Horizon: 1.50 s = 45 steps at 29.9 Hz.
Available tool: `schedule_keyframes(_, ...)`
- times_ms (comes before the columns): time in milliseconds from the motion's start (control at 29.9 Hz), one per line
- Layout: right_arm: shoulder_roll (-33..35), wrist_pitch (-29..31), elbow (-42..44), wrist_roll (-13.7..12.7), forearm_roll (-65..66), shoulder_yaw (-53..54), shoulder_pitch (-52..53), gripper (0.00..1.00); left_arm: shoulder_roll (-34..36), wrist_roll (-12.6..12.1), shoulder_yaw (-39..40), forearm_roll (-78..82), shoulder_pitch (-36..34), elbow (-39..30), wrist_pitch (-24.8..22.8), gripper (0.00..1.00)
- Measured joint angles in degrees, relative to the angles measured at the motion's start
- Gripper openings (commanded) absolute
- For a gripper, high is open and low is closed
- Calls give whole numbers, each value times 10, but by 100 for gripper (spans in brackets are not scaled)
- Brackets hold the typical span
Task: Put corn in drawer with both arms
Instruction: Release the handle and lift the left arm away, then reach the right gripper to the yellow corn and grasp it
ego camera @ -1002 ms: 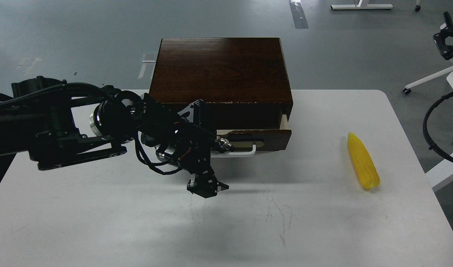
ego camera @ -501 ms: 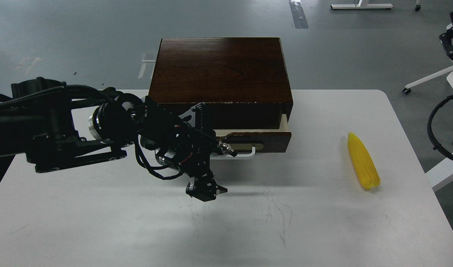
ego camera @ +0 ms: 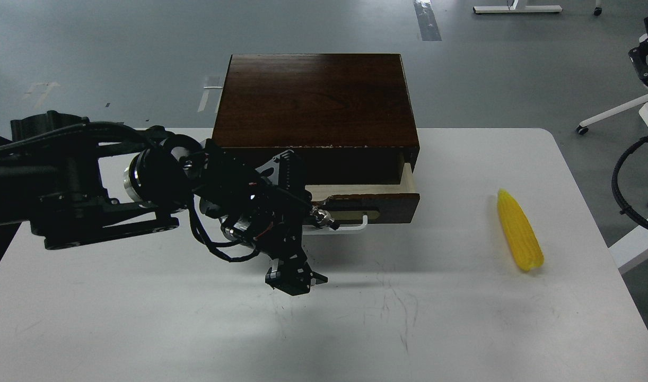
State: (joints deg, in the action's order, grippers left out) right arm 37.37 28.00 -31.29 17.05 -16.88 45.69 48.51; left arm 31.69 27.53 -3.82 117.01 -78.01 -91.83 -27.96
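The drawer of the dark wooden box stood partly open, a strip of pale inside showing. The left gripper was at the white handle, well above the tabletop; whether it was wide or narrow I cannot tell. The corn lay well apart to the right, untouched. The right gripper was mostly out of sight. The drawer probably needed a straight, level pull toward the robot to open wide enough for the corn.
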Motion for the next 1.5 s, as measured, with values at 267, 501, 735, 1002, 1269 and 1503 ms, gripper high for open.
schedule_keyframes(267, 7, 0, -2, -1, 0, -4, 1, 100, 24, 0, 79, -109, -4, 4, 0, 98)
schedule_keyframes(501, 75, 0, -27, -6, 38, -95, 33, 100, 44, -7, 190, -381, 0, 100, -1, 98)
schedule_keyframes(735, 109, 0, -34, -4, 180, -237, 121, 100, 34, -3, 209, -735, 25, 294, 0, 98)
schedule_keyframes(1002, 110, 0, -52, -4, 424, -369, 177, 100, 33, -5, 223, -1098, 97, 409, 0, 98)
schedule_keyframes(1269, 119, 0, -145, -9, 651, -467, 188, 100, 25, -4, 281, -1243, 121, 474, 0, 98)
schedule_keyframes(1503, 129, -74, -206, -8, 779, -532, 159, 100, 27, -5, 337, -1273, 151, 485, 0, 98)
